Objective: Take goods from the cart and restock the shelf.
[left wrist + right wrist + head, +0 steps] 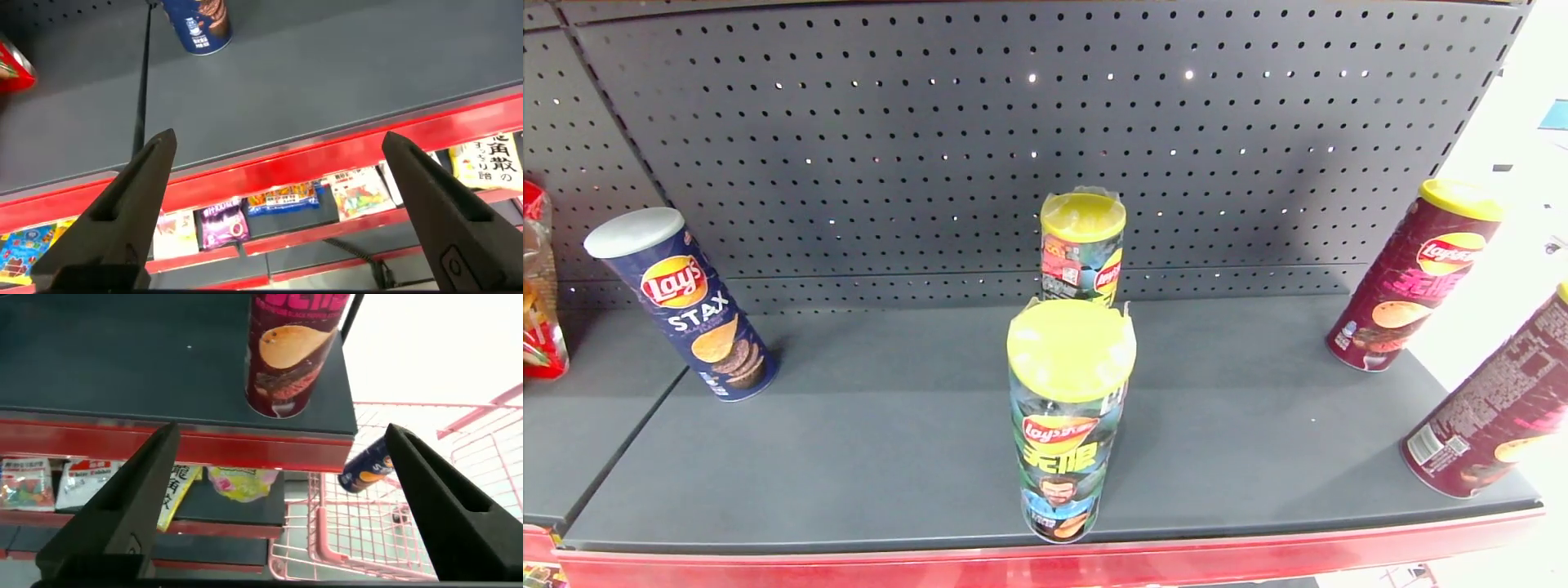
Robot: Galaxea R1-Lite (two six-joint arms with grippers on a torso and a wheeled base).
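Left tool [278,137] and right tool [282,429] of mine both gape wide, holding nothing, before the dark grey metal shelf [890,425]. A navy cylindrical crisp can [368,467] lies tilted in the pink wire cart [478,412].

Evidently a shop: pegboard-backed shelf [890,425] with red edge strip [1045,563], upright chip cans [1068,408], snack packets [282,198] below, pink wire cart [478,510].

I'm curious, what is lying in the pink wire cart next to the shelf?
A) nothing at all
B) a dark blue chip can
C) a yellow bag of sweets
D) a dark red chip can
B: the right wrist view shows a dark blue chip can lying tilted inside the pink wire cart, while the dark red can stands on the shelf.
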